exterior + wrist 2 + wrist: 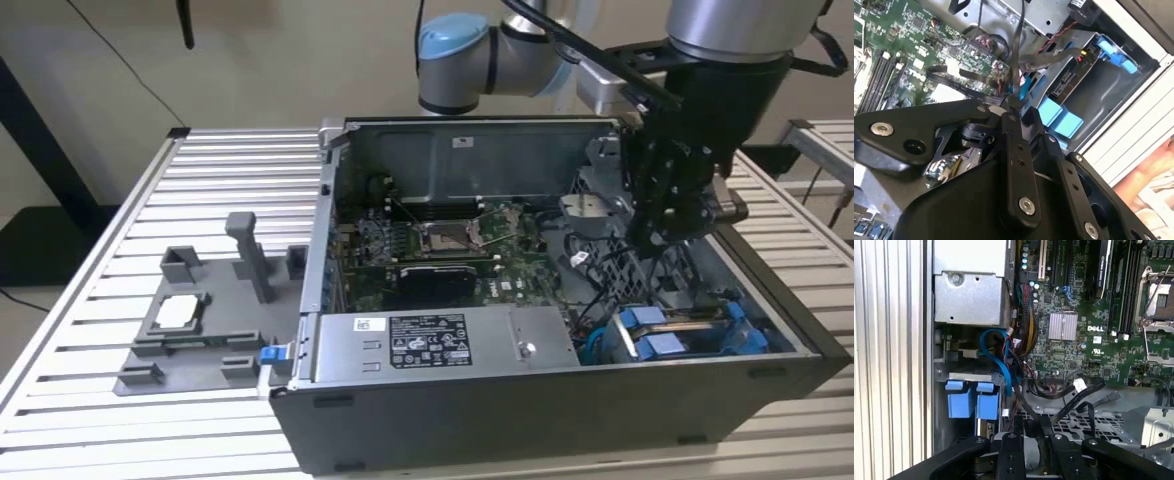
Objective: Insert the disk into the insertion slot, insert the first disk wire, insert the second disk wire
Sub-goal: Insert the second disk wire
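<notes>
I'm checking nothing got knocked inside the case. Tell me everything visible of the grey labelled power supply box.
The grey rectangular metal power supply box lies flat and level inside the open dark computer case, along its near wall in the exterior view, toward that view's left. Its top bears a black-and-white printed label and a smaller white sticker. The green motherboard lies just behind it; a small blue plastic tab sits by that left end. Nothing rests on it.
</notes>
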Robot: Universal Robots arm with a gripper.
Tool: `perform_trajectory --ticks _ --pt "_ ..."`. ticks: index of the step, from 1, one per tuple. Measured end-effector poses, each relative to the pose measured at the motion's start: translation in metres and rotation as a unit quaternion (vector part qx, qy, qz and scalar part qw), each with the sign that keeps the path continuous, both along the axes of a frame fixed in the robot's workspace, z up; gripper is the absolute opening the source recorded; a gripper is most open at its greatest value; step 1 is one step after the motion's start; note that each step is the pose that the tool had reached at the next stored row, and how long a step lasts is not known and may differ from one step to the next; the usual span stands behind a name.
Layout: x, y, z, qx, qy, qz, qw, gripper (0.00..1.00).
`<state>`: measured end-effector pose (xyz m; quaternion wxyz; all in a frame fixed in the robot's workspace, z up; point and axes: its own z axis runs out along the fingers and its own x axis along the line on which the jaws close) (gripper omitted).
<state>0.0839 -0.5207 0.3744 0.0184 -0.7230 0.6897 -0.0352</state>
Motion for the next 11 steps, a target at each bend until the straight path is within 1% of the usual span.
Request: perform_trajectory --ticks 2,7,9,10,11 --pt "-0.0038 0.0006 -0.0008 -0.001 -0.0038 0.0 0.99999 0.27" --pt "-0.0041 0.0007 -0.0017 -0.0018 -0.0043 0.0 0.99999 0.27" --pt "-0.0042 0.0017 -0.0024 -0.0048 -0.0053 0.0 0.99997 0.27" --pt "-0.0042 0.0019 -0.0028 -0.0052 -0.0063 0.0 0.99997 0.27" --pt "-0.0041 0.0019 -0.0031 -0.0055 -0.0065 0.0 0.99996 0.27"
